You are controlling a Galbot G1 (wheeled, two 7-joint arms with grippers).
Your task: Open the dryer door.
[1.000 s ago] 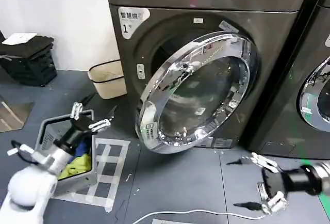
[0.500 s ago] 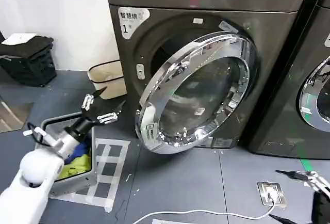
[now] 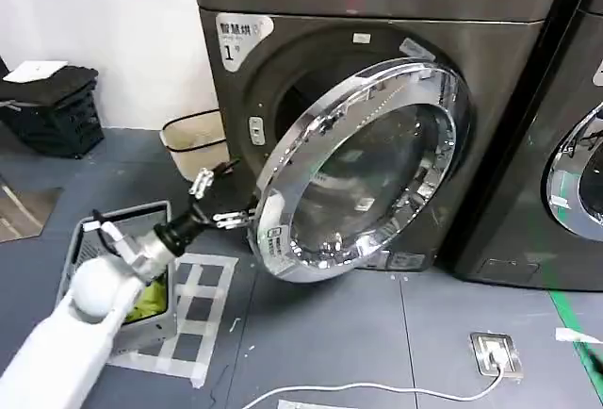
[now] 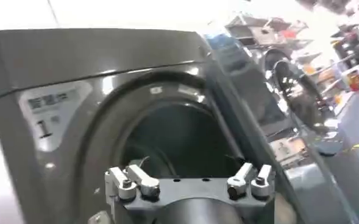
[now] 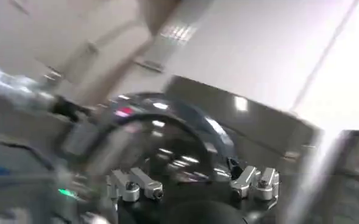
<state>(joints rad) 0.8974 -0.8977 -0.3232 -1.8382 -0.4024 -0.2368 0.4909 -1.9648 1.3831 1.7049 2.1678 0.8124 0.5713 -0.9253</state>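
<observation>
While dryer door (image 3: 363, 169) hangs ajar, grey bin (image 3: 113, 230) holds yellow-green cloth (image 3: 149, 298).

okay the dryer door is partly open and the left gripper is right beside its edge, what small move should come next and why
Probably push the left gripper, fingers spread, against the free edge of the dryer door and swing it wider: the door stands only partway out from the drum opening.

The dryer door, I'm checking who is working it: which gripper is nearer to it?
Left. The left gripper is open beside the free edge of the dryer door, which stands ajar. The right gripper sits far off, low at the frame's right edge.
</observation>
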